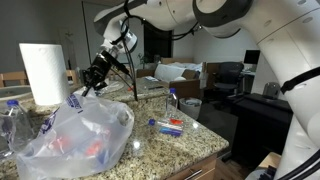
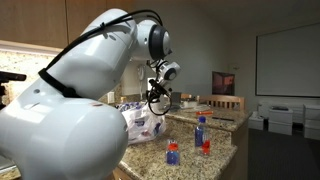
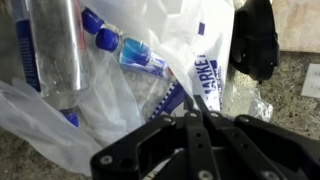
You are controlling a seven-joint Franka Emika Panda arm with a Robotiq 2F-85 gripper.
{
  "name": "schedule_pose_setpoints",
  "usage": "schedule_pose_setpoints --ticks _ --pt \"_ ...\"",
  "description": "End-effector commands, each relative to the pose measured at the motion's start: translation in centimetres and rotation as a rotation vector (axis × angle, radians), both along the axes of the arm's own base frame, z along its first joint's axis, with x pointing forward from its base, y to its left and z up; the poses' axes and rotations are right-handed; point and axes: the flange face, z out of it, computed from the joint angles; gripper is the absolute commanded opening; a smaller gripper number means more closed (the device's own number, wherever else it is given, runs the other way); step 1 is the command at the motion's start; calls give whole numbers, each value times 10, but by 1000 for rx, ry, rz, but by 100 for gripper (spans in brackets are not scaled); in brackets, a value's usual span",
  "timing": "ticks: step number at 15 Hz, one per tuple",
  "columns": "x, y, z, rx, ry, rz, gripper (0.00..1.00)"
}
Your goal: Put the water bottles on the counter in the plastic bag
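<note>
The plastic bag [image 1: 80, 135] lies crinkled on the counter [image 1: 195, 148], and shows in both exterior views [image 2: 140, 125]. My gripper [image 1: 97, 72] holds the bag's top edge with its fingers shut; the thin plastic is pinched between them. In the wrist view the fingertips [image 3: 195, 112] sit over the bag's blue lettering [image 3: 205, 75]. Water bottles with blue caps [image 3: 125, 48] lie at the bag's upper left, partly behind the plastic. One bottle lies on the counter [image 1: 170, 125], another stands behind it [image 1: 172, 100]. Both show in an exterior view [image 2: 200, 131] [image 2: 172, 152].
A tall paper-towel roll [image 1: 42, 72] stands behind the bag. More clear bottles [image 1: 10, 122] stand at the counter's edge beside the bag. A black object [image 3: 255, 45] lies on the granite [image 3: 295, 95] past the bag. The counter edge [image 2: 225, 160] is close to the loose bottles.
</note>
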Motion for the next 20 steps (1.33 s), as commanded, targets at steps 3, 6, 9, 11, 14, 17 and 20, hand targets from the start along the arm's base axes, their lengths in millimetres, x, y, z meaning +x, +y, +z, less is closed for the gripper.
schedule_pose_setpoints --ticks 3,6,9,11,14,17,20 --pt "-74 2 22 -32 26 9 27" --pt "-102 -15 31 -45 34 -27 37" --pt "-119 -41 33 4 77 -48 55" --pt "-126 -66 37 6 76 -126 68" --pt "-135 -110 47 -4 47 -263 87" --pt "-141 -142 48 -97 5 -368 100" --pt "-148 -163 30 -229 -33 -445 100"
